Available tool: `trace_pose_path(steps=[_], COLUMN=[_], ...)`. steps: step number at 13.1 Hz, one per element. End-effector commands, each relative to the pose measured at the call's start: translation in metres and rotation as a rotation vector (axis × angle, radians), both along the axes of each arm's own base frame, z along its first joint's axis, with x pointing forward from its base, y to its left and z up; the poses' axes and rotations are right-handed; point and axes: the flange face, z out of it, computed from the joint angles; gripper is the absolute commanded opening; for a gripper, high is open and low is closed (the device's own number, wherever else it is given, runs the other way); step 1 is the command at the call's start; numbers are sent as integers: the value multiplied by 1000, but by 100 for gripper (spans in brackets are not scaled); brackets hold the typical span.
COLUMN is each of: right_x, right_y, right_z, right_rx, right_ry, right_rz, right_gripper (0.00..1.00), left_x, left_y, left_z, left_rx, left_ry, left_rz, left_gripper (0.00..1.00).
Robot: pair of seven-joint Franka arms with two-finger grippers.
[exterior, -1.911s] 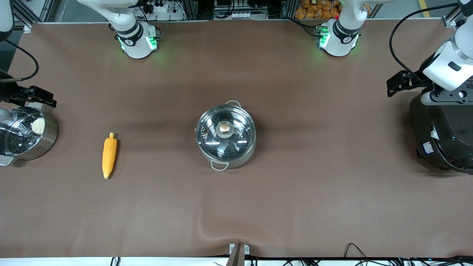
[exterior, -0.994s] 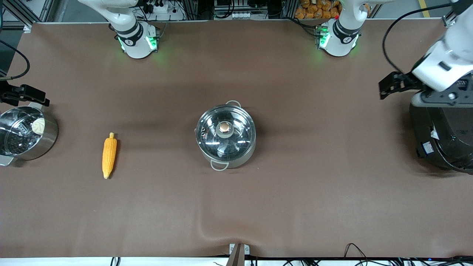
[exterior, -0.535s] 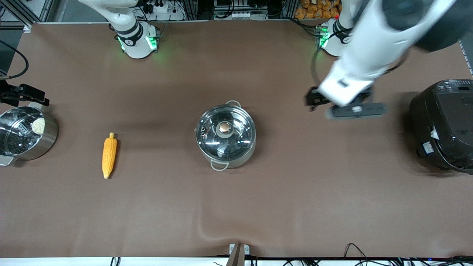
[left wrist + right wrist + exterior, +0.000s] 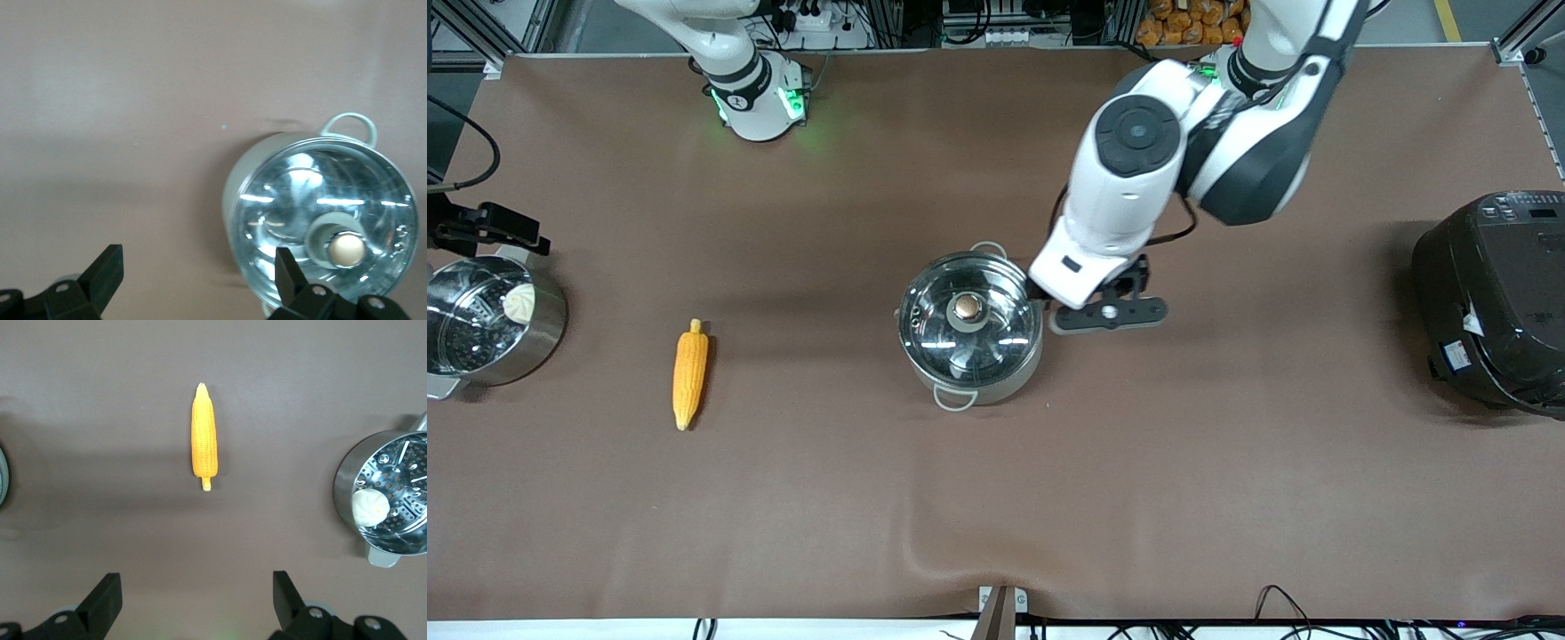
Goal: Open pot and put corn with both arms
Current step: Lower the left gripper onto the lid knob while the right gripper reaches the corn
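Note:
The steel pot (image 4: pixel 970 327) stands mid-table with its glass lid and copper knob (image 4: pixel 966 308) on. The corn (image 4: pixel 690 374) lies on the cloth toward the right arm's end. My left gripper (image 4: pixel 1087 283) hangs beside the pot on the left arm's side. In the left wrist view it (image 4: pixel 198 267) is open and empty, one fingertip (image 4: pixel 288 265) over the rim of the pot (image 4: pixel 320 213). My right gripper (image 4: pixel 491 229) hangs at the right arm's end of the table. In the right wrist view it (image 4: pixel 198 593) is open and empty, well apart from the corn (image 4: pixel 205 439).
A steel steamer pot (image 4: pixel 547 329) with a perforated insert and a white bun (image 4: pixel 519 303) stands at the right arm's end, also in the right wrist view (image 4: pixel 347 490). A big black rice cooker (image 4: pixel 1489 298) stands at the left arm's end.
My left arm has swung from over the rice cooker across the table to beside the pot. The right gripper has barely moved. Pot and corn have not moved.

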Motion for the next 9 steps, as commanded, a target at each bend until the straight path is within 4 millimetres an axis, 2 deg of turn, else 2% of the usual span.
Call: trace_pose_path(steps=[1,3,5,8,9], right_x=[15,23,33,38,35], right_y=[9,12,23,22,17], right_z=[-38,-71,-105,-166,-173], right_rx=[12,14,15,8,8], right_ry=[15,47,76,60,66], right_rz=[25,32,51,50,45], right_gripper=[100,100,100,100,100], left_x=[-6,-12,-18,-25,-30], left_y=[-30,-49,-72,-97,-106], left_z=[-7,-16,-46,-72,-72], left_rx=[-19,-40,-53,-86,-96], left_ry=[-29,-51,-54,-82,-100], left_rz=[-15,-39,-47,-64,-61], left_gripper=[100,100,100,100,100])
